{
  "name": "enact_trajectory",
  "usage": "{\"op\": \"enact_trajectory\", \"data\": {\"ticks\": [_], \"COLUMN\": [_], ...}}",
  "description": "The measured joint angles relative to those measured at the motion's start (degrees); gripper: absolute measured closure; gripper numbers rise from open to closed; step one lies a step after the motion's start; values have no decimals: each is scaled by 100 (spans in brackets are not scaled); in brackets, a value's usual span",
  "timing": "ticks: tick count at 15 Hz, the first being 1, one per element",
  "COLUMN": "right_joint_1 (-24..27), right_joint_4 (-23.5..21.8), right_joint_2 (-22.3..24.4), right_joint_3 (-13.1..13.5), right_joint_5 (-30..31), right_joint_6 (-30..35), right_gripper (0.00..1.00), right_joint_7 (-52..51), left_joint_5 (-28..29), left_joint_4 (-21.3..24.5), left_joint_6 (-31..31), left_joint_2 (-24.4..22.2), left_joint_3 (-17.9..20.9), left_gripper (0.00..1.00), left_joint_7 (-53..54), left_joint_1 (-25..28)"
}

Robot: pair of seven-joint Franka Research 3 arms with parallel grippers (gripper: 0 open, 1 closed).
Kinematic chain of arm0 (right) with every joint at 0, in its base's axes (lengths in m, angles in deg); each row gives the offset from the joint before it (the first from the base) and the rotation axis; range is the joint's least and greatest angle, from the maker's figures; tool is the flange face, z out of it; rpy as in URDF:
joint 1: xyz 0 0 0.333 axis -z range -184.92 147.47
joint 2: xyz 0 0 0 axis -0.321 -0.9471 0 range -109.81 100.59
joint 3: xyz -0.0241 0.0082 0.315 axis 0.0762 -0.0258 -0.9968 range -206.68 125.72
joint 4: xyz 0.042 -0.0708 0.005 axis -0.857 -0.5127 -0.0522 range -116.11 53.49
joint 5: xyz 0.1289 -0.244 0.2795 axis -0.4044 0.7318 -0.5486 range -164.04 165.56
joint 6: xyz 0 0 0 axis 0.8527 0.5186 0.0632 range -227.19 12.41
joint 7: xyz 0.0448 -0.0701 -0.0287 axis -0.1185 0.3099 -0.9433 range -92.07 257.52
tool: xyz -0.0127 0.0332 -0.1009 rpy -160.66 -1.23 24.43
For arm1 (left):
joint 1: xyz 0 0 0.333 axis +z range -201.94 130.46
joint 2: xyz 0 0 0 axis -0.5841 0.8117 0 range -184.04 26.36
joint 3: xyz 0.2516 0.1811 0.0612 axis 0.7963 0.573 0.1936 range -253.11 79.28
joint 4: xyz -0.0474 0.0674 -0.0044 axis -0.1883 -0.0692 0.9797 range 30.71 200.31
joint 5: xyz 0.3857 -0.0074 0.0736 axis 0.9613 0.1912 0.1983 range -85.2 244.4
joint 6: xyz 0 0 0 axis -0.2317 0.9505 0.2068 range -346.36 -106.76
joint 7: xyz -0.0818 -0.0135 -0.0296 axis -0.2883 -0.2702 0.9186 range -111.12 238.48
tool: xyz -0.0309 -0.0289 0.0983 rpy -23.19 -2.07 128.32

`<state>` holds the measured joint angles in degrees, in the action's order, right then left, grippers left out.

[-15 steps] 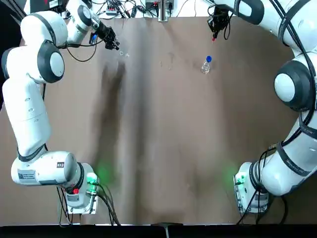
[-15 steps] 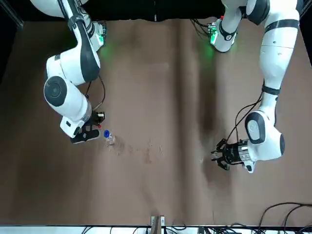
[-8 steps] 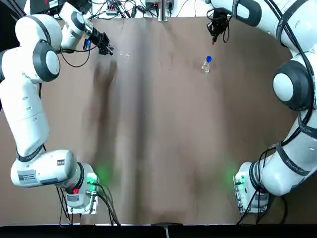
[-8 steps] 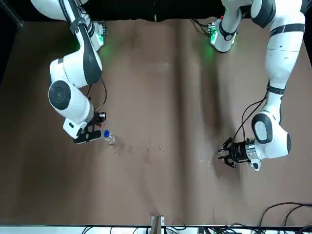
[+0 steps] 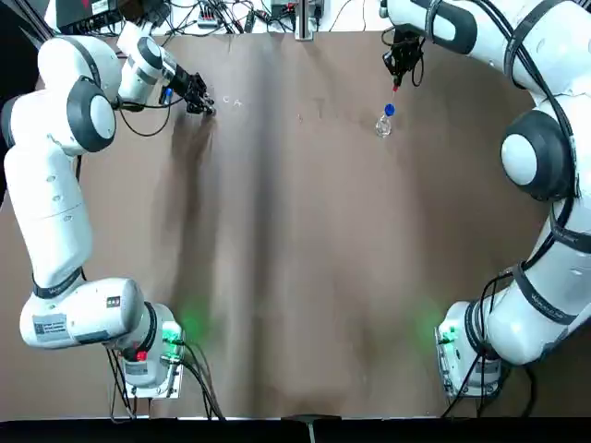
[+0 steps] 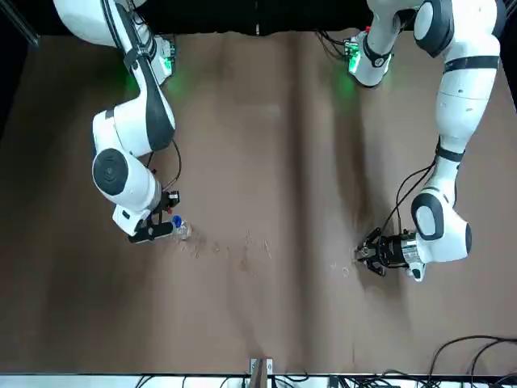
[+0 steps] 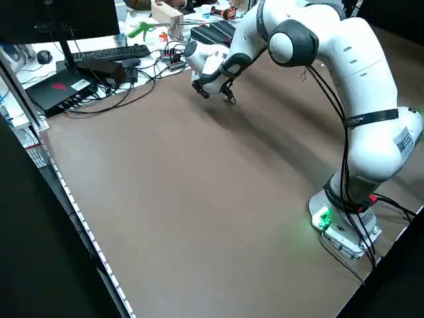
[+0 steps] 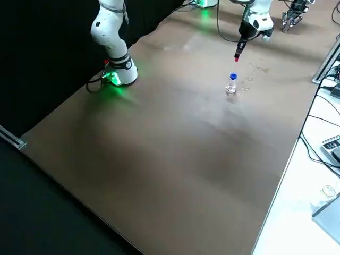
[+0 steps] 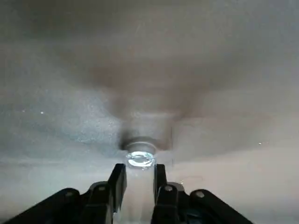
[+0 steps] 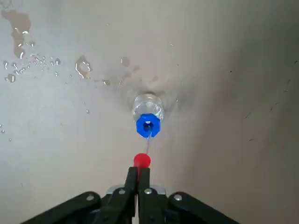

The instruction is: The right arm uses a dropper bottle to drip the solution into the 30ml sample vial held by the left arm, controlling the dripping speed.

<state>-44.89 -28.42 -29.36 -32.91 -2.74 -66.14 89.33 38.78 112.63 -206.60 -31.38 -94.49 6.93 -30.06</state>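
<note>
Both arms are stretched to the far edge of my brown counter (image 5: 295, 258), well apart from each other. My right hand (image 10: 138, 175) is pinched shut on the red bulb (image 10: 142, 161) of the dropper, which it holds lifted clear of the dropper bottle (image 10: 147, 114); from the right side camera the thin pipette hangs point-down just above the bottle's blue neck collar (image 8: 232, 76), slightly offset from it, and I cannot tell whether the tip still reaches the mouth. That bottle stands upright on the counter on its own, with small wet spots (image 10: 84, 67) scattered on the surface beside it. On the other side, my left hand (image 9: 138, 179) sits low at the counter with its fingers (image 9: 117, 179) set narrowly either side of the 30ml sample vial (image 9: 139, 157). From the wrist camera the vial's clear round rim shows right between the fingertips, and the vial appears to stand on the counter; whether the fingers are actually pressing on the glass I cannot tell.
</note>
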Motion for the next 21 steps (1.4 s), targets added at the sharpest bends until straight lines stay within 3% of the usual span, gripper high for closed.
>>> {"op": "enact_trajectory", "data": {"ticks": [2,7,12,15,21], "right_joint_1": [-2,-2,-4,-8,-16], "right_joint_4": [0,-4,-5,-8,-15], "right_joint_2": [-9,-59,-141,-169,-262], "right_joint_3": [-1,-2,-4,-6,-10], "right_joint_5": [0,1,2,2,2], "right_joint_6": [-6,-94,-159,-215,-300], "right_gripper": [96,96,96,96,96], "right_joint_7": [0,1,1,2,3], "left_joint_5": [-6,-13,-19,181,1236], "left_joint_4": [-3,-3,-12,-26,-91], "left_joint_6": [-4,-7,-12,110,1343], "left_joint_2": [0,0,-1,-94,-1175], "left_joint_3": [-2,-3,-3,43,115], "left_gripper": [64,24,21,2,1], "left_joint_7": [9,9,4,5,-26], "left_joint_1": [0,0,1,34,513]}}
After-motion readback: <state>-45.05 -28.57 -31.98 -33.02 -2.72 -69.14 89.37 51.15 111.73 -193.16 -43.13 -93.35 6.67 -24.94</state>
